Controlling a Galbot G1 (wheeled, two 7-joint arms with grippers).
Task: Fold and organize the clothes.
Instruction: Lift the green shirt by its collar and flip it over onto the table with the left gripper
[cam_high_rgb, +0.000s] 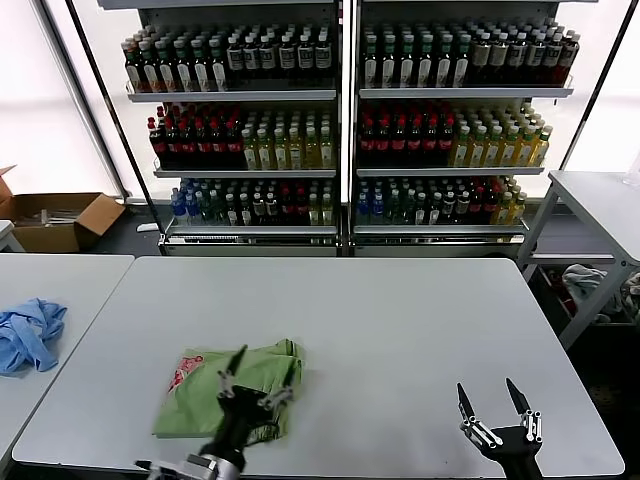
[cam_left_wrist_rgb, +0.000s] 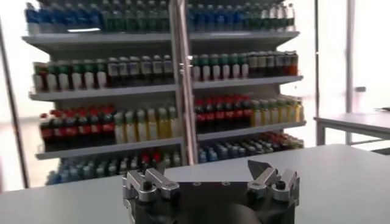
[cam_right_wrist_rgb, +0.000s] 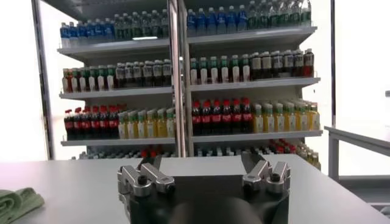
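Both end effectors, left (cam_high_rgb: 262, 370) and right (cam_high_rgb: 492, 397), released; polo shirt (cam_high_rgb: 205, 392) print unreadable.

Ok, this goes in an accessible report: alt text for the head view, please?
A folded light green polo shirt lies on a grey table, the left gripper open above it and the right gripper open nearby; drink shelves stand behind.
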